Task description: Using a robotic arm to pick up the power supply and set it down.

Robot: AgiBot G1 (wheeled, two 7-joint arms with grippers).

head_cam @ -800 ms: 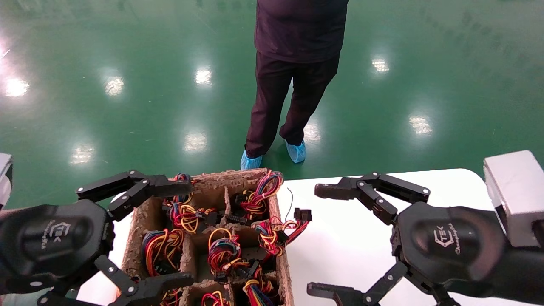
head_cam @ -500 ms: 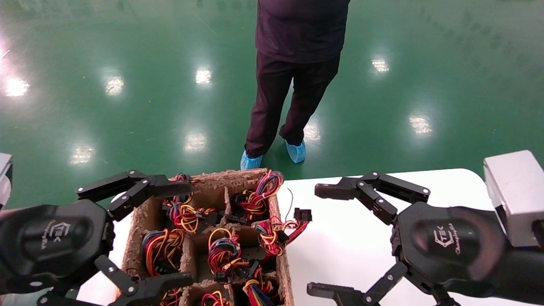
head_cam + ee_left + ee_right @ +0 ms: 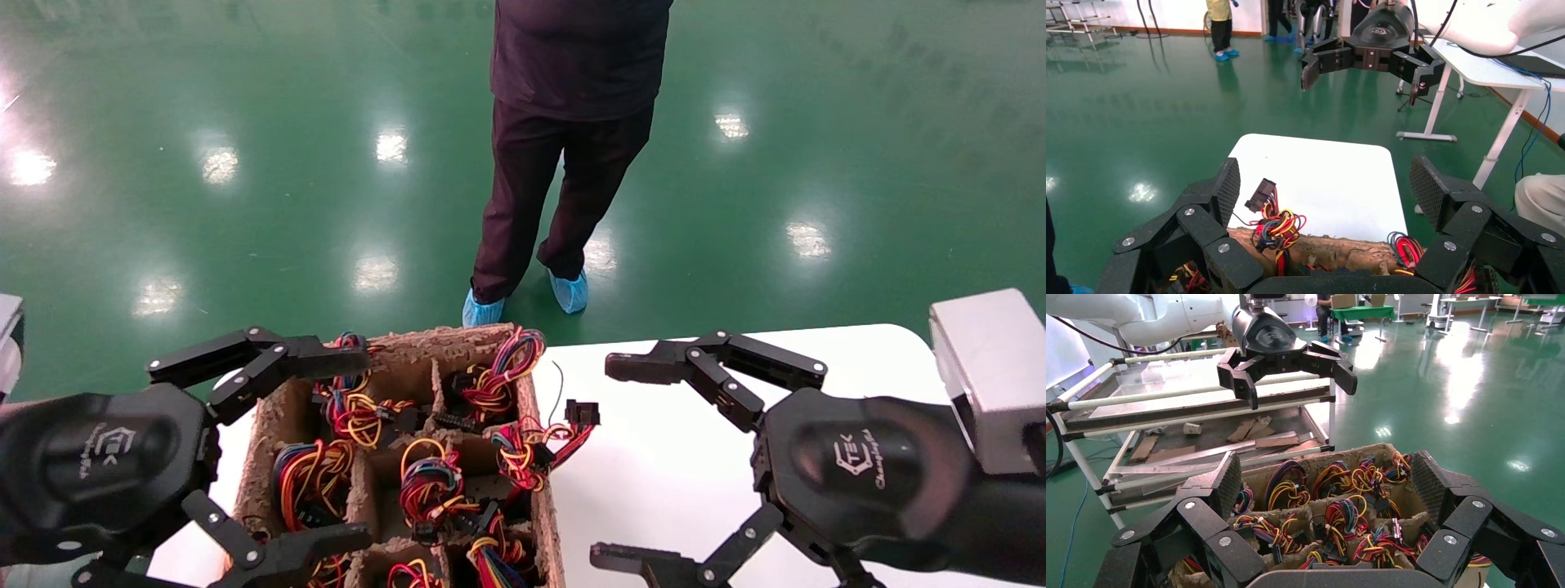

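Observation:
The power supply shows only as bundles of red, yellow and black wires (image 3: 429, 486) with black plugs, packed in the compartments of a brown pulp tray (image 3: 425, 336); no metal body is visible. My left gripper (image 3: 359, 447) hovers open above the tray's left side. My right gripper (image 3: 609, 462) hangs open over the white table (image 3: 695, 490), right of the tray. The right wrist view looks across the wire bundles (image 3: 1346, 514) between open fingers (image 3: 1223, 484), holding nothing. In the left wrist view, a wire bundle (image 3: 1275, 223) spills over the tray wall (image 3: 1333, 248).
A person (image 3: 564, 163) in dark clothes and blue shoe covers stands on the green floor just beyond the tray. A black plug (image 3: 582, 411) lies over the tray's right wall onto the table. A metal rack (image 3: 1199, 416) stands past the tray's left side.

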